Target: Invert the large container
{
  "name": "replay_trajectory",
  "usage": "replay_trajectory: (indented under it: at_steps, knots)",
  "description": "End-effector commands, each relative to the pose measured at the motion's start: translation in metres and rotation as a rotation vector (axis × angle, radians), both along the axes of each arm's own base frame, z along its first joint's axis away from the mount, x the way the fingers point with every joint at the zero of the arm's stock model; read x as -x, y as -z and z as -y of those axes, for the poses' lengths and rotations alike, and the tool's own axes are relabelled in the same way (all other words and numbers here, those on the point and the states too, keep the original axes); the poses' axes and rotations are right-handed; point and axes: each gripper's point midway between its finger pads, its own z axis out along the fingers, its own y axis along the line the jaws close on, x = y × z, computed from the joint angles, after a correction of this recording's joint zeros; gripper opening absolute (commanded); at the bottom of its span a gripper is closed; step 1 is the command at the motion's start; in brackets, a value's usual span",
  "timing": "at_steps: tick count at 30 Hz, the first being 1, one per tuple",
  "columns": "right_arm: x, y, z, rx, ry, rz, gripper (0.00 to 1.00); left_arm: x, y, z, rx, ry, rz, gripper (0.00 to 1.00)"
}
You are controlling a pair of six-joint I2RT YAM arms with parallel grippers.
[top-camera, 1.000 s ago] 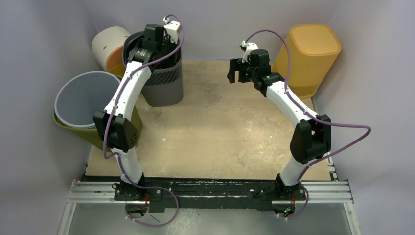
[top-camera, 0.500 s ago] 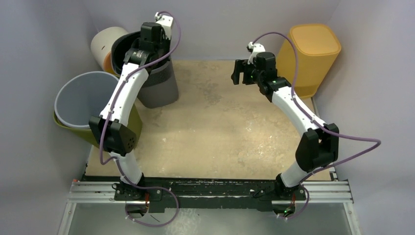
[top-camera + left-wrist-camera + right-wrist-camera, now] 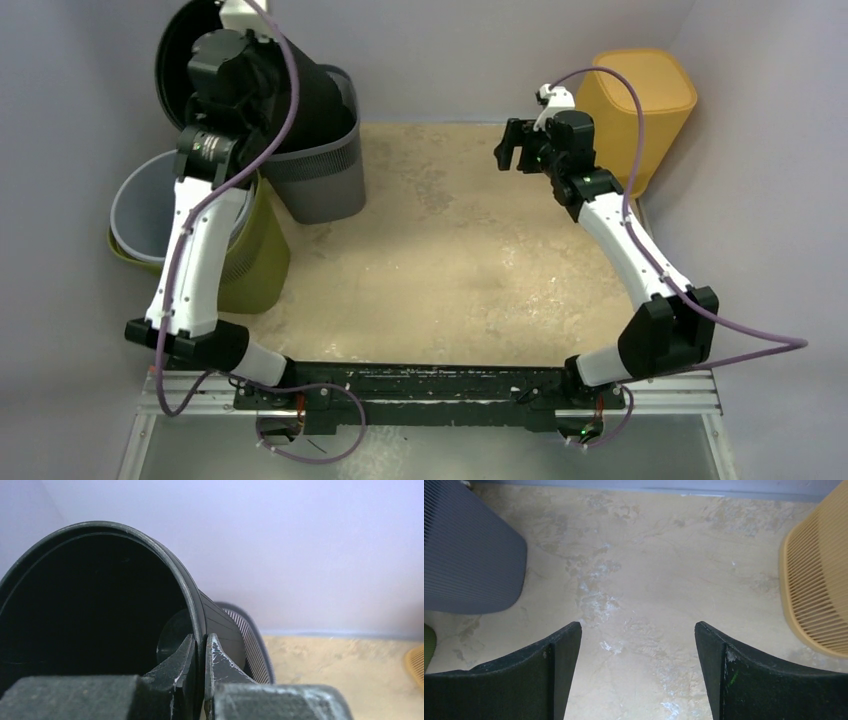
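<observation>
At the left edge of the worktop (image 3: 450, 260) we see a grey-blue bin (image 3: 135, 205) nested in an olive bin (image 3: 262, 265). Farther on, the right claw (image 3: 638, 635) gapes wide. In the far left corner, the left claw (image 3: 200, 642) pinches the rim of the black container (image 3: 100, 595), which is tilted above a grey ribbed bin (image 3: 320, 180). Only the left wrist view shows that pinch.

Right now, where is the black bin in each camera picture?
Top view: black bin upper left, tilted.
Left wrist: the bin fills the left half, its rim pinched by the left gripper.
Right wrist: not in it.
Shared landmark: the grey ribbed bin, seen in all three.
</observation>
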Motion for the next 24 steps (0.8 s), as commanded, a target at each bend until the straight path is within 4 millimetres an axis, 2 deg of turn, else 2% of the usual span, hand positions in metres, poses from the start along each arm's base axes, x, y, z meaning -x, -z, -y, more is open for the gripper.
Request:
replay_trajectory:
  at_steps: [1, 6, 12, 17, 21, 24]
  knots:
    - [0.01, -0.053, 0.017, 0.0, 0.05, 0.129, 0.85, 0.055, -0.102, -0.012, 0.127, 0.018, 0.311, 0.0]
    - [0.015, -0.082, 0.048, 0.014, 0.118, 0.168, 0.86, 0.093, -0.134, 0.005, 0.24, 0.173, 0.407, 0.0]
    - [0.018, -0.114, 0.094, 0.04, 0.196, 0.216, 0.86, 0.147, -0.162, 0.04, 0.416, 0.458, 0.52, 0.0]
    - [0.025, -0.13, 0.109, 0.027, 0.229, 0.25, 0.87, 0.194, -0.189, 0.047, 0.511, 0.595, 0.599, 0.0]
    - [0.026, -0.136, 0.129, 0.008, 0.263, 0.262, 0.87, 0.218, -0.188, 0.067, 0.648, 0.777, 0.599, 0.0]
    - [0.026, -0.151, 0.14, -0.009, 0.274, 0.29, 0.87, 0.221, -0.171, 0.084, 0.798, 0.926, 0.579, 0.0]
